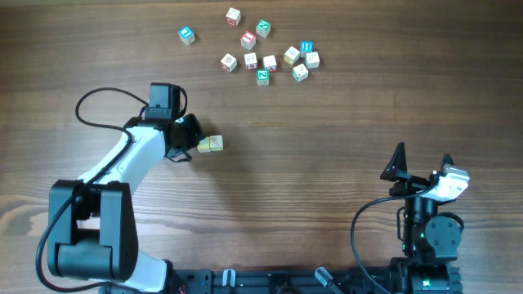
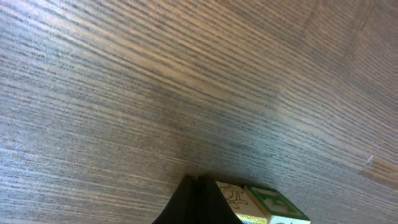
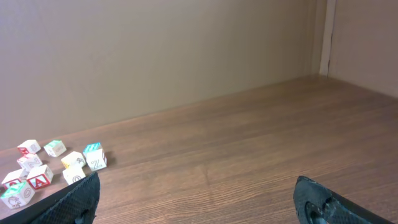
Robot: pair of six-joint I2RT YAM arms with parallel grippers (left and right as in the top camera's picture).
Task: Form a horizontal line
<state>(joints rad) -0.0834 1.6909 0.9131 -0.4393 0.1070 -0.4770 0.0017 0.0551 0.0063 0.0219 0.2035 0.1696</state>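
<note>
Two tiny cubes lie side by side left of the table's middle, a short start of the horizontal line: a yellowish cube [image 1: 204, 145] [image 2: 233, 196] and a green-faced cube [image 1: 216, 143] [image 2: 278, 206]. My left gripper [image 1: 191, 143] [image 2: 196, 188] is shut with nothing between its fingers. Its tips rest against the yellowish cube's left side. My right gripper [image 1: 422, 157] [image 3: 199, 205] stands open and empty at the right front, far from every cube.
Several loose cubes [image 1: 270, 49] [image 3: 56, 165] are scattered at the back middle, cream, green-faced, a red-faced one [image 1: 248, 39] and blue-faced ones [image 1: 187, 35]. The left arm's black cable [image 1: 98, 102] loops over the table at the left.
</note>
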